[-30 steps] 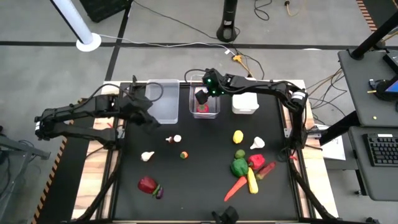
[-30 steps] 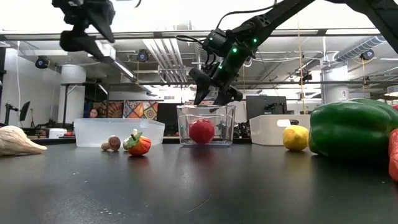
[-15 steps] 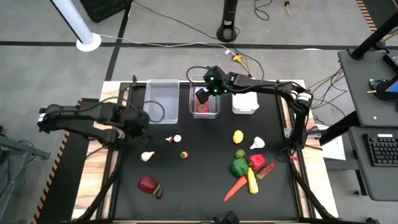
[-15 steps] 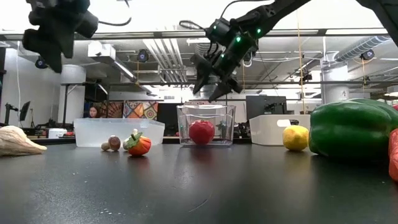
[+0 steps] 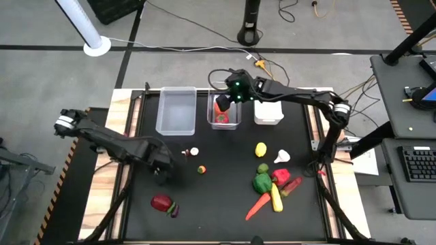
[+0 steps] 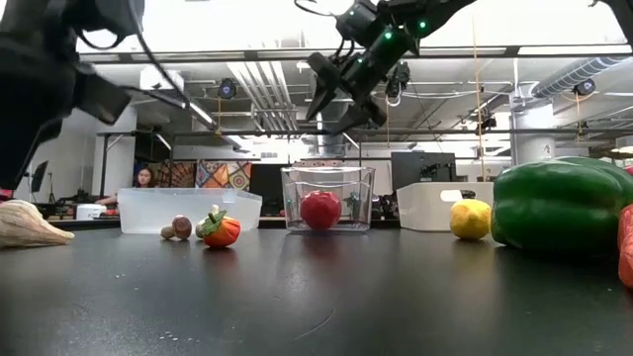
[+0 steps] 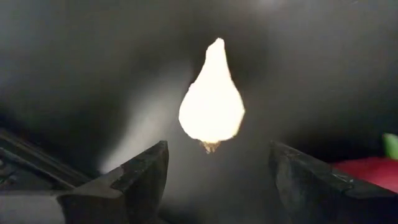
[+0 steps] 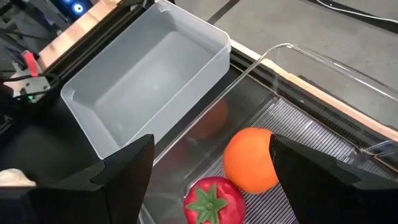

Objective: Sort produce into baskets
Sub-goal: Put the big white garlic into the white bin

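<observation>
My left gripper (image 5: pixel 161 169) is open and points down over a white garlic bulb (image 7: pixel 211 99), which lies on the black table between and beyond its fingers. The fingers do not touch it. The bulb also shows in the low view (image 6: pixel 25 222). My right gripper (image 5: pixel 221 103) is open and empty above the middle clear basket (image 5: pixel 235 122). That basket holds an orange (image 8: pixel 249 158) and a red fruit with a green top (image 8: pixel 211 199). The left translucent basket (image 5: pixel 176 109) holds nothing that I can see. The white basket (image 5: pixel 268 112) stands to the right.
A mushroom (image 5: pixel 189 152) and a small orange-green piece (image 5: pixel 201 169) lie mid-table. A red piece (image 5: pixel 161 201) and a purple one (image 5: pixel 173 210) lie near left. A lemon (image 5: pixel 261 148), a second garlic (image 5: pixel 282 156), a green pepper (image 5: pixel 262 182), a carrot (image 5: pixel 257 205) and corn (image 5: pixel 276 197) lie at the right.
My left gripper has swung from beside the left basket toward the table's near edge and gone down over the garlic bulb. My right gripper has risen above the middle basket, still open.
</observation>
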Controlling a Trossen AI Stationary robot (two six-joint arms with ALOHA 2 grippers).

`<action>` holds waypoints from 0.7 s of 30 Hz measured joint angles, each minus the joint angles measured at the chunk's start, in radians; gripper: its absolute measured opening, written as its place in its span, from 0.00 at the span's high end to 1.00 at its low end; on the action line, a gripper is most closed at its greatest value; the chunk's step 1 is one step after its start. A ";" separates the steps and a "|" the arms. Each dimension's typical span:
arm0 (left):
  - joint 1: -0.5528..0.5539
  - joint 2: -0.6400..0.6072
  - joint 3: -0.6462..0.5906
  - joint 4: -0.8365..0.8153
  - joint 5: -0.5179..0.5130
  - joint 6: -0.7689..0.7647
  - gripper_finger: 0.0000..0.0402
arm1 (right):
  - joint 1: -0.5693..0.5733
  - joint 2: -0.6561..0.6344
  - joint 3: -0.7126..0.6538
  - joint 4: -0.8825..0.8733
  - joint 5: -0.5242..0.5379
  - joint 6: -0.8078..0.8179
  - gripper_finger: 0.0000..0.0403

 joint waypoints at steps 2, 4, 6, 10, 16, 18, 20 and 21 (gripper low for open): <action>-0.004 0.032 -0.009 0.019 -0.018 0.012 0.36 | 0.000 -0.005 0.000 0.000 0.000 0.000 0.23; -0.004 0.060 -0.017 0.028 -0.048 0.025 0.36 | 0.002 -0.005 0.000 0.000 0.000 0.000 0.24; -0.004 0.081 -0.024 0.049 -0.070 0.037 0.36 | 0.002 -0.005 0.000 -0.001 0.000 0.000 0.25; -0.004 0.111 -0.044 0.109 -0.072 0.045 0.37 | 0.006 -0.005 0.000 -0.001 0.000 0.009 0.25; -0.004 0.134 -0.050 0.146 -0.052 0.045 0.46 | 0.011 -0.005 0.000 -0.001 0.000 0.009 0.25; -0.004 0.133 -0.047 0.147 -0.051 0.045 0.53 | 0.011 -0.005 0.000 -0.002 0.000 0.008 0.25; -0.004 0.131 -0.045 0.147 -0.051 0.045 0.60 | 0.013 -0.005 0.000 -0.002 0.000 0.006 0.25; -0.004 0.128 -0.045 0.147 -0.051 0.045 0.63 | 0.013 -0.006 0.000 -0.002 -0.001 0.006 0.25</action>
